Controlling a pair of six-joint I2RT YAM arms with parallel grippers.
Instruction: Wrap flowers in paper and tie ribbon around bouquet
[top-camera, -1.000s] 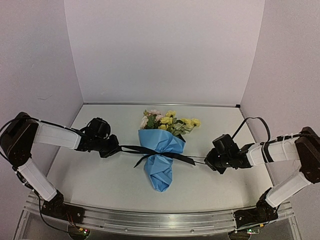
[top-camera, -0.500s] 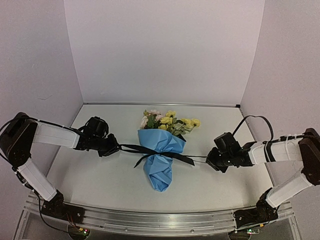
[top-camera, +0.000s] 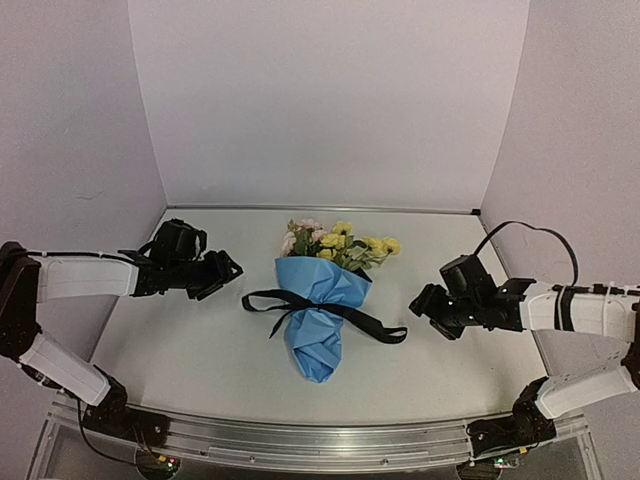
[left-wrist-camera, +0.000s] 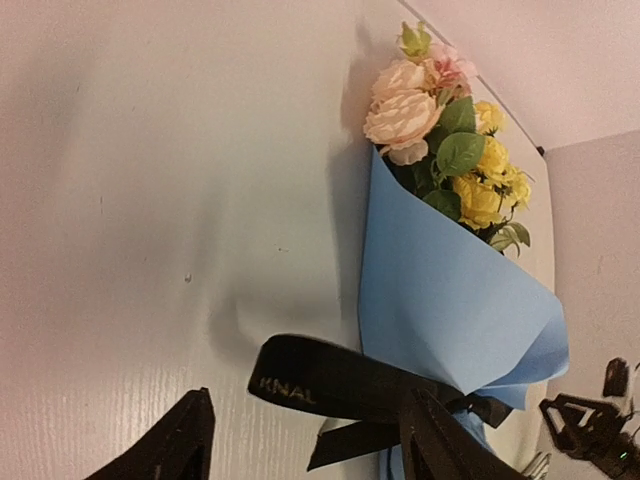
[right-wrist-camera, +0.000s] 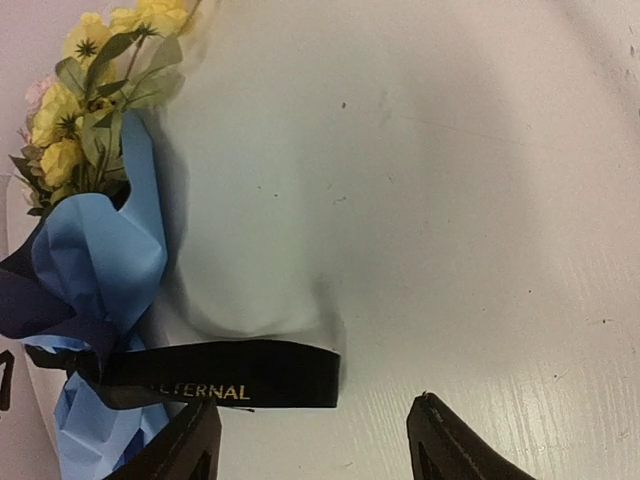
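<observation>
Lying between left gripper (top-camera: 231, 267) and right gripper (top-camera: 419, 304) (touching neither): bouquet (top-camera: 322, 285)

Bouquet (top-camera: 322, 300) lying flat, flowers (top-camera: 340, 243) at far end; black ribbon (top-camera: 360, 318) tied round light-blue paper (top-camera: 318, 345), ends loose.

A bouquet (top-camera: 322, 285) of yellow and pale pink flowers (top-camera: 338, 243) in a cone of light blue paper (top-camera: 318, 350) is laid on the pale white tabletop (top-camera: 200, 350), between the left gripper (top-camera: 222, 272) and the right gripper (top-camera: 422, 310). A narrow black lettered ribbon (top-camera: 372, 323) is tied around it, with its ends laid flat near each gripper.
</observation>
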